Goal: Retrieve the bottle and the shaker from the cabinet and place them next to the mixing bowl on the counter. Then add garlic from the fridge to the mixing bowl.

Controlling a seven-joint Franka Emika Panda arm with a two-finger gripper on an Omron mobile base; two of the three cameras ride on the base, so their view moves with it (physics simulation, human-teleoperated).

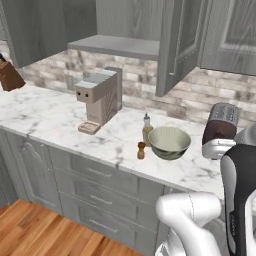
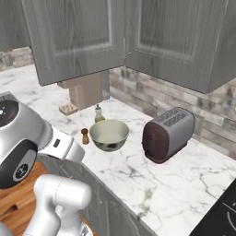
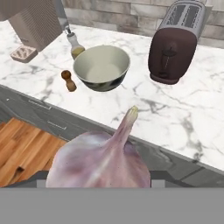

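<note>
Garlic (image 3: 99, 159) sits pinched between my fingers, tip pointing up, off the table's front edge, carried toward the mixing bowl (image 3: 102, 67) where it belongs. That bowl stands near the front edge, the bottle (image 3: 75, 45) just behind it and the shaker (image 3: 68, 80) just beside, both already set down next to it, toaster (image 3: 174, 43) apart.

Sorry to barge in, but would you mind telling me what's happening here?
The robot's claw is carrying a garlic bulb toward the counter. The bottle and shaker already stand beside the mixing bowl, which looks empty. The cabinet above is open.
</note>
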